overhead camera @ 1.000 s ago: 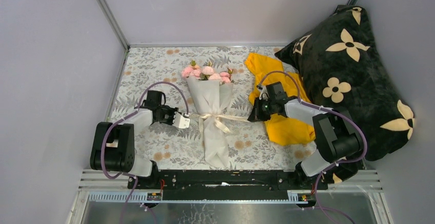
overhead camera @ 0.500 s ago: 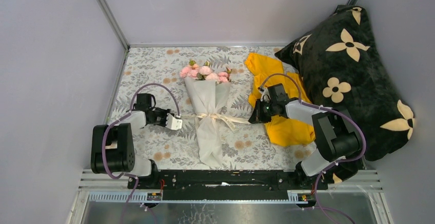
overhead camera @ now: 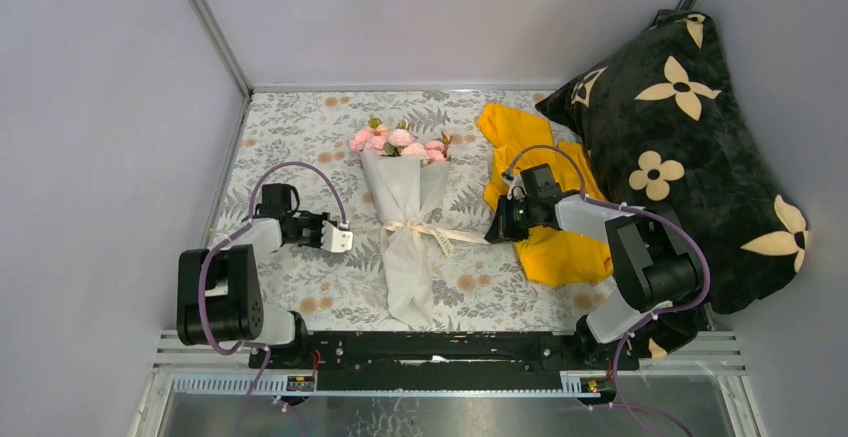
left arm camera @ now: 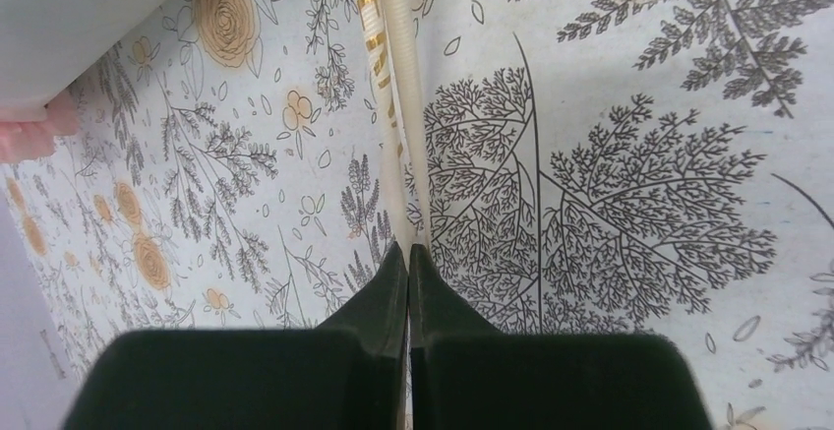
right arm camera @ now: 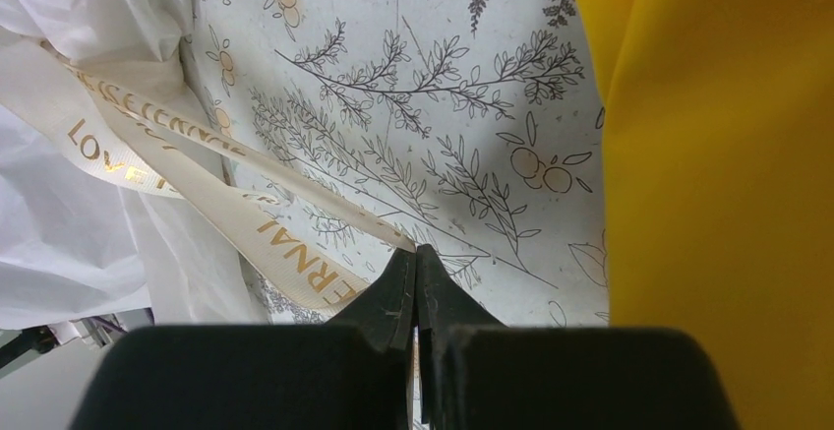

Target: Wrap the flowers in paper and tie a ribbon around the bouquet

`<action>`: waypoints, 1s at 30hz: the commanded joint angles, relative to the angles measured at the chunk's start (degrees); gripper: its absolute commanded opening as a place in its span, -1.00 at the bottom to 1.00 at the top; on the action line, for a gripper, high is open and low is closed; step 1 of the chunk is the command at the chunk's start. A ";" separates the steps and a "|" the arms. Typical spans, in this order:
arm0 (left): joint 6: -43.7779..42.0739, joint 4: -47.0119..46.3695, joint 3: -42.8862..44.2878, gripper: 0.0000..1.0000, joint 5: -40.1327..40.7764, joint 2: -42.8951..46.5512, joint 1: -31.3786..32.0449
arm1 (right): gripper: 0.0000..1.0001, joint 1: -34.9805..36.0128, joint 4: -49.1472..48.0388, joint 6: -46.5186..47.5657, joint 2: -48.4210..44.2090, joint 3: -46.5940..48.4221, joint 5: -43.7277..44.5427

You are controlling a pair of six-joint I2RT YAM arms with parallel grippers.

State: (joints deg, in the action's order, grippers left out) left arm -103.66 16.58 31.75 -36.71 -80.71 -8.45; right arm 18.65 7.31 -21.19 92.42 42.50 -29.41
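Left fingers (left arm camera: 391, 287) and right fingers (right arm camera: 398, 297) each clamp one ribbon (left arm camera: 397, 76) end.

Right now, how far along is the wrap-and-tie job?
Done: the pale pink flowers sit inside the crinkly white paper cone, and the flat cream ribbon is wrapped round its waist. In hand: the left gripper and right gripper are each shut on a ribbon end, stretched out sideways. Left: probably tightening the tie, then letting go.

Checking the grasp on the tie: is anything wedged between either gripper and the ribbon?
Nothing visible is in the way. The left gripper and the right gripper are each shut directly on an end of the ribbon, on opposite sides of the bouquet.
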 commanded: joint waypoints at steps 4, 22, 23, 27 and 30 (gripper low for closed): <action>0.34 13.81 2.99 0.01 5.93 8.04 -1.62 | -0.44 -1.82 11.29 6.27 -6.56 2.82 5.31; 95.95 -3.09 9.53 0.97 0.06 32.41 0.41 | 0.99 -1.47 1.20 8.01 -40.20 4.78 32.71; 103.58 -6.55 8.57 0.97 5.26 33.07 0.38 | 0.99 -1.43 -0.79 8.22 -42.22 2.60 36.17; 112.39 -17.93 1.64 0.97 22.85 35.77 0.33 | 0.99 -1.43 -6.40 10.03 -47.93 -6.21 46.80; 112.67 -24.63 -3.96 0.97 29.91 36.95 -0.05 | 0.99 -1.47 -11.81 5.20 -51.17 -12.11 57.97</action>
State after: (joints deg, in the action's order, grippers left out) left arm -4.29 7.31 33.52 -22.55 -45.10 -8.21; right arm 17.45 3.99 -12.91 43.62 36.29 9.78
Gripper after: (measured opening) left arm 0.987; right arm 0.993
